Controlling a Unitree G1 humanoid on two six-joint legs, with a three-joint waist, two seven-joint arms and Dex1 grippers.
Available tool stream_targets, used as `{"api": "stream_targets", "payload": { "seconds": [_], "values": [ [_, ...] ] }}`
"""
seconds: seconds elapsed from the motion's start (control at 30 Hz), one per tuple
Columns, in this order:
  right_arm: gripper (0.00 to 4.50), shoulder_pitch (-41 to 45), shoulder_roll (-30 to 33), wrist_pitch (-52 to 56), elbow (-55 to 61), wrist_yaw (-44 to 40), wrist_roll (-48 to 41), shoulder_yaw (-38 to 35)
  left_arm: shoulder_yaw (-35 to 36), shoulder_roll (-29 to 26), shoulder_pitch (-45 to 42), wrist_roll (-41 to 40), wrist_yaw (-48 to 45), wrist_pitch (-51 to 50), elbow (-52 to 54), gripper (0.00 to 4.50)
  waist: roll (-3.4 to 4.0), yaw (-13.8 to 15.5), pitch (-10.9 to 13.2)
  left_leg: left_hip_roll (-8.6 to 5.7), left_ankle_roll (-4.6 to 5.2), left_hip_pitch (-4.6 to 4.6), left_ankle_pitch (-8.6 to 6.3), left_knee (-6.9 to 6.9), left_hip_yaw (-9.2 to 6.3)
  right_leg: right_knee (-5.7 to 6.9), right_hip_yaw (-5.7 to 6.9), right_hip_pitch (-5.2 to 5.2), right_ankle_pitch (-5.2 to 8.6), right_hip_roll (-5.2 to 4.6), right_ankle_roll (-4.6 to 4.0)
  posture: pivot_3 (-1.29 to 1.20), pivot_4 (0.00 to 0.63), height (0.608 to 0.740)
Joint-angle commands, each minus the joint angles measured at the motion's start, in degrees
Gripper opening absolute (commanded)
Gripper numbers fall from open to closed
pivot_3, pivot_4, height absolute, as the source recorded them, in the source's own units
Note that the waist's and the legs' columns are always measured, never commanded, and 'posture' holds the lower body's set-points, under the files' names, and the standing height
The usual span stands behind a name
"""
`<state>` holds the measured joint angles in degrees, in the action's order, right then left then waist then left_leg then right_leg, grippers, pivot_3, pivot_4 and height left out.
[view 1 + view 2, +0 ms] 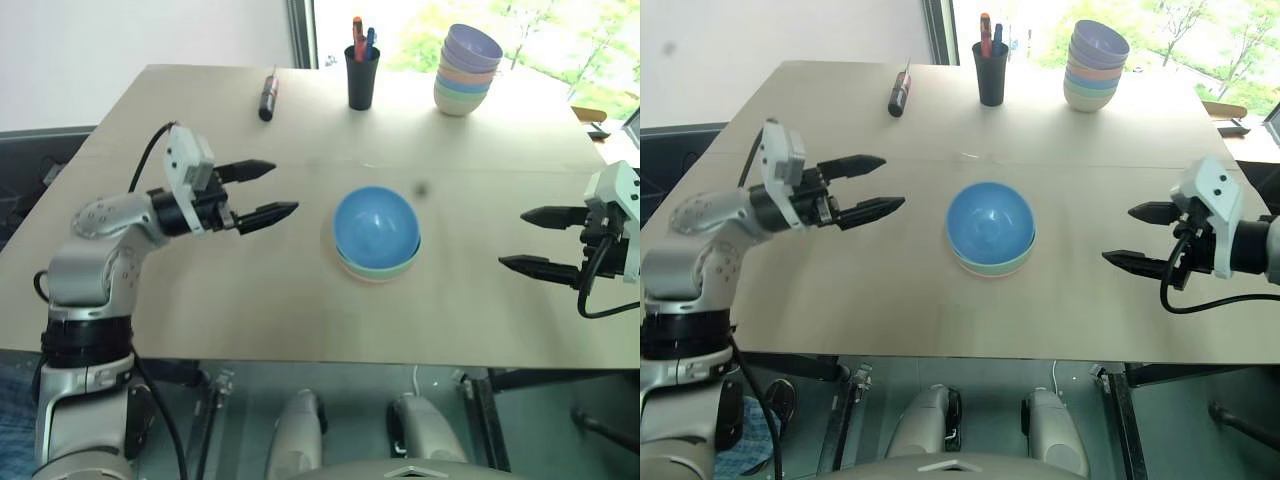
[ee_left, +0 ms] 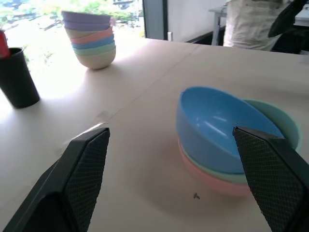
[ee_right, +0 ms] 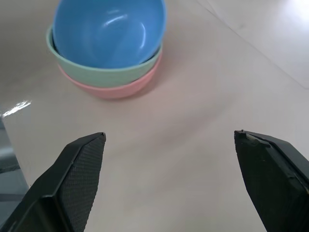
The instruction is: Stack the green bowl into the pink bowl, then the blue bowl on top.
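The left wrist view shows a person's pale apron point(image 2: 248, 21) at its upper right, beyond the table's point(image 1: 200, 300) far edge. At the centre of the head views, the blue bowl point(image 1: 375, 225) sits tilted inside the green bowl point(image 3: 104, 72), which sits in the pink bowl point(image 3: 113, 89). At the upper middle, a black cup point(image 1: 362, 77) holds pens; a pastel bowl pile point(image 1: 467, 70) stands to its right, a dark marker point(image 1: 267, 97) to its left. The left gripper point(image 1: 262, 193), centre left, and the right gripper point(image 1: 535, 240), centre right, both stand spread wide and empty, well apart from the stack.
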<state>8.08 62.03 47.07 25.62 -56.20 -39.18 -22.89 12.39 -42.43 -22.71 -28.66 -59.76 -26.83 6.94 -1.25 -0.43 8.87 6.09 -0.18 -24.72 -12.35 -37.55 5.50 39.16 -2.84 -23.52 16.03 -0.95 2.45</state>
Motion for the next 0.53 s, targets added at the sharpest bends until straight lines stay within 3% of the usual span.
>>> {"api": "stream_targets", "payload": {
  "seconds": [0.03, 0.53],
  "values": [
    [4.5, -4.49, -2.03, -7.8, -1.58, -3.45, 2.16, -5.19, 3.35, -0.19, 4.54, 0.69, 1.87, 4.71, 4.49, 4.31, -0.01, 0.07, 0.01, 0.0, 0.0, -0.01, 0.0, 0.02, -0.02, -0.01, 0.02, -0.01, 0.0, 0.01, 0.0, 0.0, 0.15, 0.74],
    [4.5, -11.26, -4.79, -23.29, -10.47, -8.36, 8.19, -6.19, 4.29, -1.84, 11.82, 1.44, 2.05, 9.93, 3.39, 4.31, 0.0, -0.06, 0.0, 0.0, 0.0, 0.1, 0.0, 0.01, 0.0, 0.01, 0.01, 0.07, 0.0, 0.01, 0.0, 0.0, 0.15, 0.74]
  ]
}}
